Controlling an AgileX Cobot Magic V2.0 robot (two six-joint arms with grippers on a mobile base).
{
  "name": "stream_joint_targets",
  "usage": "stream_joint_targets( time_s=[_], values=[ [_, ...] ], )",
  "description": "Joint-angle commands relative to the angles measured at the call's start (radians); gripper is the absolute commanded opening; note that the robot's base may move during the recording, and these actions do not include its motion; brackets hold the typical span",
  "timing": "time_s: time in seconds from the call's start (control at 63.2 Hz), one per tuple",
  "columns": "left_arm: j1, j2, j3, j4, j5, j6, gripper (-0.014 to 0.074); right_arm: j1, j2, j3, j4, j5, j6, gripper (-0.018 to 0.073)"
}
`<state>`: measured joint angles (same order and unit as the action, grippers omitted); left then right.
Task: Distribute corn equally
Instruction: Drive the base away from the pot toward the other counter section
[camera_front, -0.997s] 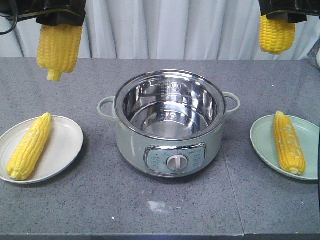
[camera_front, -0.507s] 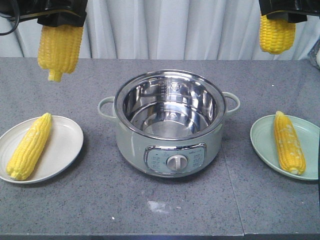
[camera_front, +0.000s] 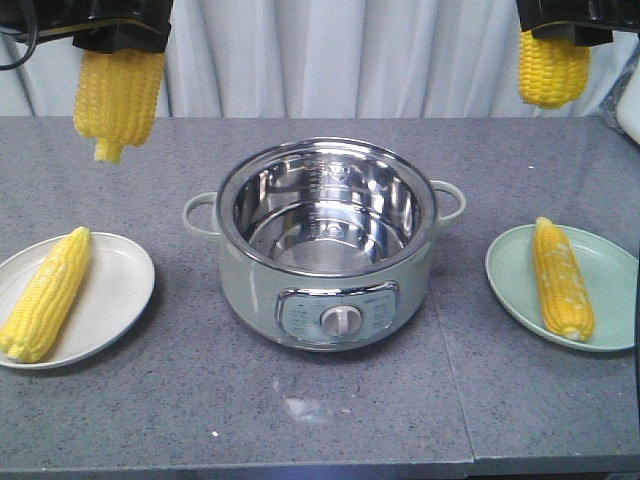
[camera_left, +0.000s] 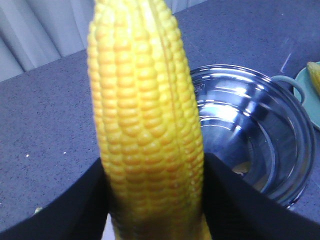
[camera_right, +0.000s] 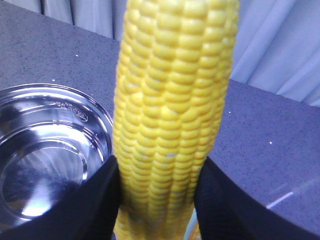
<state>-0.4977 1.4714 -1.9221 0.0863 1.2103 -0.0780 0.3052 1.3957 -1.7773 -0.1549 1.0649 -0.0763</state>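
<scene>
My left gripper (camera_front: 118, 40) hangs high at the back left, shut on a cob of corn (camera_front: 117, 98) that points down. Its black fingers (camera_left: 70, 205) press both sides of that cob (camera_left: 145, 120). At the back right, my right gripper (camera_front: 556, 25) is shut on another cob (camera_front: 552, 70), which fills the right wrist view (camera_right: 172, 115). A third cob (camera_front: 45, 293) lies on the white plate (camera_front: 115, 300) at the left. One more cob (camera_front: 562, 277) lies on the green plate (camera_front: 605, 280) at the right.
A pale green electric cooker (camera_front: 325, 245) with an empty steel pot inside stands in the middle of the grey countertop, handles at both sides. It shows also in both wrist views (camera_left: 250, 130) (camera_right: 45, 145). A grey curtain hangs behind. A white smudge (camera_front: 300, 408) marks the counter's front.
The cooker and both plates sit slightly further left in the front view than before, as if the camera shifted. Both grippers still hold their cobs at the same height.
</scene>
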Motion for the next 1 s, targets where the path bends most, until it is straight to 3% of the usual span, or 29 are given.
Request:
stream_joint_targets(
  time_s=[0.0, 0.982],
  values=[
    [-0.004, -0.031, -0.028, 0.001, -0.062, -0.009, -0.0008, -0.006, -0.031, -0.027, -0.014, -0.068, 0.001, -0.0006],
    [-0.004, -0.031, -0.028, 0.001, -0.062, -0.009, -0.0008, -0.006, -0.031, -0.027, -0.014, -0.068, 0.001, -0.0006]
  ],
)
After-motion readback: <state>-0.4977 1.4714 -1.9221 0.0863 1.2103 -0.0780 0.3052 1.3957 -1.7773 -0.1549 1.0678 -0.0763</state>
